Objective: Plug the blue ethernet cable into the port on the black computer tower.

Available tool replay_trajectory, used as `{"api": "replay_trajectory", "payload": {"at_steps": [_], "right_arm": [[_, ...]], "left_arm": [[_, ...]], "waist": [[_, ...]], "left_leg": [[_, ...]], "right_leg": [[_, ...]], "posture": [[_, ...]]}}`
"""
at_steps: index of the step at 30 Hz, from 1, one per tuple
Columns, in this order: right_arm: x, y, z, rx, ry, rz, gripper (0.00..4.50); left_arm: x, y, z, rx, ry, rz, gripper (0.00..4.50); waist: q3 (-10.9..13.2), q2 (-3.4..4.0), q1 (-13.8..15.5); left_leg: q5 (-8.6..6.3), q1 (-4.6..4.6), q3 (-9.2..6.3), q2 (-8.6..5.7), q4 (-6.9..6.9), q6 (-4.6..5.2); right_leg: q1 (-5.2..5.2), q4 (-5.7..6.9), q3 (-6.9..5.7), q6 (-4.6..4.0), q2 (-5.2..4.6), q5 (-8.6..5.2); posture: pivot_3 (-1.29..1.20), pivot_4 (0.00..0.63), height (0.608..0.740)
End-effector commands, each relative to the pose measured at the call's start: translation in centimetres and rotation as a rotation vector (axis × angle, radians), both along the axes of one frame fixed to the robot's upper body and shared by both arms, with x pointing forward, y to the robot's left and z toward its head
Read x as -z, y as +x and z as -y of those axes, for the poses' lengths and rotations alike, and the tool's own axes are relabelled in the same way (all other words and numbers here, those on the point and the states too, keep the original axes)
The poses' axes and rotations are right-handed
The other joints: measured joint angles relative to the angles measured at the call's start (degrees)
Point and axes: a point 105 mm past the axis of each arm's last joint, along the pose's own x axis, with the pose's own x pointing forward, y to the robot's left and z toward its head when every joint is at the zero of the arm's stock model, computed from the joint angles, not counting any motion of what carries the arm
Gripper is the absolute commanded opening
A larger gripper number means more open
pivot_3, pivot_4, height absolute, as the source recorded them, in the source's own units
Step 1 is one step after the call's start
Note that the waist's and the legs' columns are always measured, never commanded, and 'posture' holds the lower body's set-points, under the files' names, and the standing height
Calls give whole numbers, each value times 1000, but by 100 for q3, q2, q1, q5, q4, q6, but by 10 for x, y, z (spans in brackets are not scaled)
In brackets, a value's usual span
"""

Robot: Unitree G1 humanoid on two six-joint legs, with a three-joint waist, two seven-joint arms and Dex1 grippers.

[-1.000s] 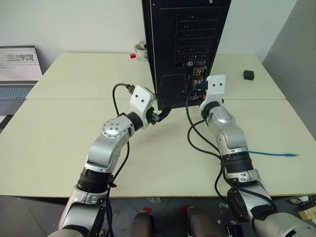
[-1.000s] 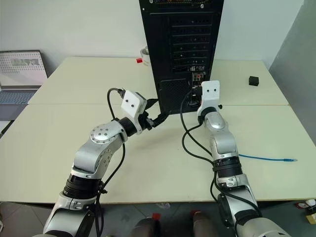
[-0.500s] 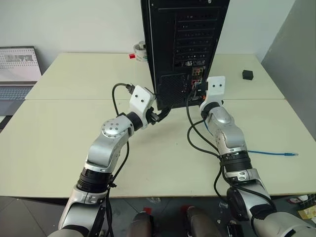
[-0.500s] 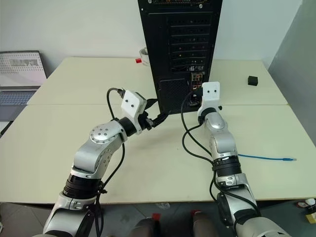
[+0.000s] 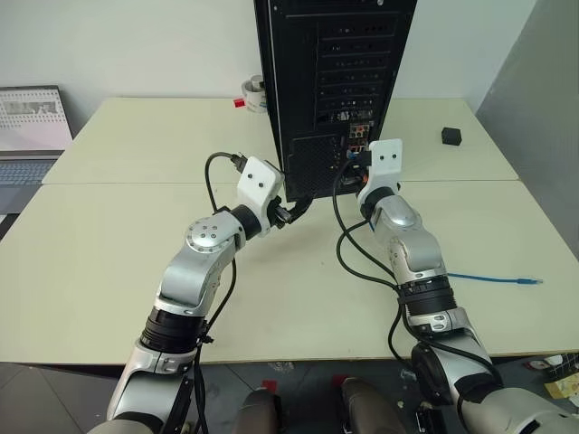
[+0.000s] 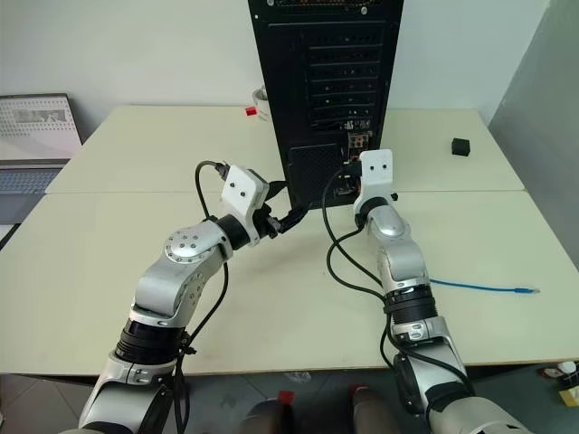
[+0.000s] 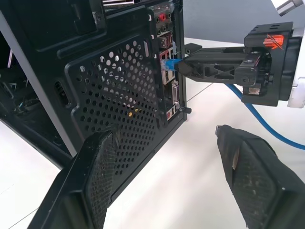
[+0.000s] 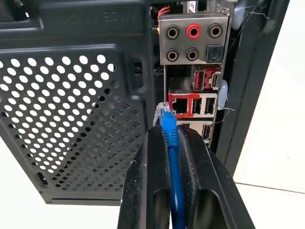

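The thin bright-blue ethernet cable (image 8: 170, 143) is clamped between the two black fingers of the right gripper (image 8: 172, 138), its small clear plug (image 8: 162, 110) just in front of the squarish metal-rimmed port (image 8: 178, 106) on the rear of the tall black metal computer tower (image 5: 348, 54); it seems not yet inside. The right arm reaches forward, about level. The head views show the cable's other end lying on the pale table (image 5: 109, 262). The left gripper (image 7: 167, 157) hovers with fingers apart beside the mesh vent grille (image 7: 119, 100).
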Motion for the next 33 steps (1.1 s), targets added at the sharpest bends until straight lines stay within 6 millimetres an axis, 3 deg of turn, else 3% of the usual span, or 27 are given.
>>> {"api": "replay_trajectory", "payload": {"at_steps": [1,33], "right_arm": [[-28,0,0,4,14,85,1],[-20,-1,9,42,31,44,1]], "left_arm": [[-12,-4,-1,5,-7,49,3424],[-11,-6,-2,14,8,47,3424]], "waist": [[0,0,-2],[0,0,-8]], "left_leg": [[0,0,0,0,0,0],[0,-3,0,-1,0,0]], "right_leg": [[0,0,0,0,0,0],[-2,-1,0,0,0,0]], "posture": [[0,150,740],[0,150,740]]}}
